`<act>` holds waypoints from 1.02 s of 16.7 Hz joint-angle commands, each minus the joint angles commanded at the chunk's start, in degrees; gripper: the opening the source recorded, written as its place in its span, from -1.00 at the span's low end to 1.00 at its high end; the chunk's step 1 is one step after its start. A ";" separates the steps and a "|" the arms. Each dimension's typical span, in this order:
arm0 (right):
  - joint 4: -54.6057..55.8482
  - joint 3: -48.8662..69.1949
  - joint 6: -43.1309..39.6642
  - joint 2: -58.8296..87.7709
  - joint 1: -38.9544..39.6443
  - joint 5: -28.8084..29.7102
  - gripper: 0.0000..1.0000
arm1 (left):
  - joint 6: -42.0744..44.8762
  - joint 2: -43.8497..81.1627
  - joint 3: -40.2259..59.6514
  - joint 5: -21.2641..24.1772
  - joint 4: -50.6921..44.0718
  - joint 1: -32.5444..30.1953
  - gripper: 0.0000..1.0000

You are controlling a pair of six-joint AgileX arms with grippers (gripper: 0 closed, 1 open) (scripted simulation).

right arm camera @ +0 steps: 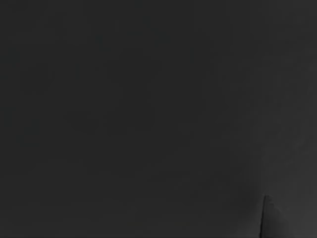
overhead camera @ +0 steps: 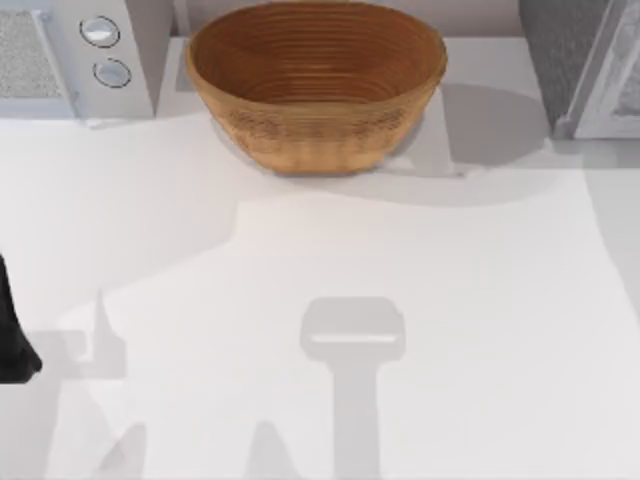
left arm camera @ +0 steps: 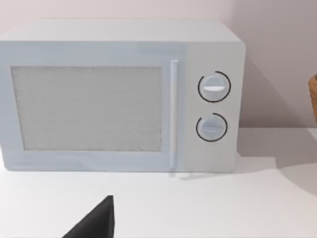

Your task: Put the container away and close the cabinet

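The bench (overhead camera: pixel 330 260) is bare across its middle and lower part, which leaves working room in front of the things lined along the top of the top view. The microwave (overhead camera: pixel 75 55) sits at upper left with its door shut and two dials beside it. It faces the left wrist view squarely.

At upper right stands what I take for the cabinet (overhead camera: pixel 585 65), a grey body with a pale framed panel set at an angle. Its door looks open to me, so closing is probably not yet done.

The woven basket (overhead camera: pixel 315 85) stands at top centre between them, and its bowl looks empty.

The left arm (overhead camera: pixel 12 335) waits at the left edge. Its left end effector (left arm camera: pixel 96 223) hangs low over the bench near the microwave, and I cannot tell whether it is released or clenched.

The right wrist view is dark, so I cannot tell the right end effector's state, nor where the container is.
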 joint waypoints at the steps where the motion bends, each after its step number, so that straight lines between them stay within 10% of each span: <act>1: -0.17 -0.01 -0.14 -0.07 3.76 3.77 1.00 | 0.00 0.00 0.00 0.00 0.00 0.00 1.00; 7: -0.86 -0.03 -0.88 -0.26 18.38 18.34 1.00 | 0.00 0.00 0.00 0.00 0.00 0.00 1.00; 17: -0.17 2.90 -1.48 2.03 16.11 18.04 1.00 | 0.00 0.00 0.00 0.00 0.00 0.00 1.00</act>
